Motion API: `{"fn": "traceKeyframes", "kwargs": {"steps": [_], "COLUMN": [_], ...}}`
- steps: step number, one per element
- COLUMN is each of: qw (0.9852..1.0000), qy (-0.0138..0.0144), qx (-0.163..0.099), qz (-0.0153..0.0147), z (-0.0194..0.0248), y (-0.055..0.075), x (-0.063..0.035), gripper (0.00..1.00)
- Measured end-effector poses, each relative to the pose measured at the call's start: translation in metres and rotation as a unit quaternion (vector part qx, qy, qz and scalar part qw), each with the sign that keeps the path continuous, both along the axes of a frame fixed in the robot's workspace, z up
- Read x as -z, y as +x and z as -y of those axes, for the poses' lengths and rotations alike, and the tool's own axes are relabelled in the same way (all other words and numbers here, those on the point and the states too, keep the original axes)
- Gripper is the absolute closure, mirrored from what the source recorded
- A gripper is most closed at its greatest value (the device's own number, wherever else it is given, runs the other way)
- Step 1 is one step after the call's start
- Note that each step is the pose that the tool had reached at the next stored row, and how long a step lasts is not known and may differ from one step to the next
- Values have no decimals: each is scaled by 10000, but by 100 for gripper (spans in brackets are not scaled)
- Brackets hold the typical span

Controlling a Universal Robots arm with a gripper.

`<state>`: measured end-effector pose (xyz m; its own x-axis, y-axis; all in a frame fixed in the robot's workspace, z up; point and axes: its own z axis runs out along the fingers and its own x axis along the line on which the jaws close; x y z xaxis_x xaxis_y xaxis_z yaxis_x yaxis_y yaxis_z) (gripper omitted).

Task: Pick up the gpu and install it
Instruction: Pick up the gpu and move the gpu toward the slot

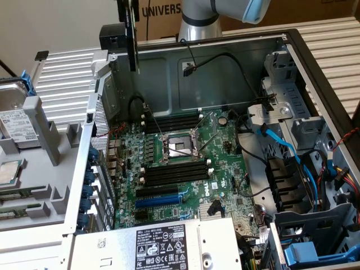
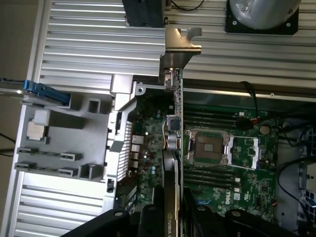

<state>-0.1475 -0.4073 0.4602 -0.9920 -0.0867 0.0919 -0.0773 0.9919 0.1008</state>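
Gpu in tool, motherboard below, cables nearby

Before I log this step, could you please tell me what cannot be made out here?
- Exterior view: gpu top, cut off by the upper edge.
- Wrist view: tool base, cut off by the picture's edge; motherboard strip behind the gpu, hidden by it.
- Exterior view: label print, too small.

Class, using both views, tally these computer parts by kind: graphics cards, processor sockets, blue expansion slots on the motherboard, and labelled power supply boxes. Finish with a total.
gpu: 1
processor socket: 1
blue expansion slot: 1
power supply box: 1
Total: 4
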Motion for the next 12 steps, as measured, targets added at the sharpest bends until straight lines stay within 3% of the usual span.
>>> {"fn": "traceKeyframes", "kwargs": {"steps": [12], "qw": [9991], "qy": [0], "qx": [-416], "qz": [1], "z": [0], "y": [211], "x": [11], "gripper": [74]}}
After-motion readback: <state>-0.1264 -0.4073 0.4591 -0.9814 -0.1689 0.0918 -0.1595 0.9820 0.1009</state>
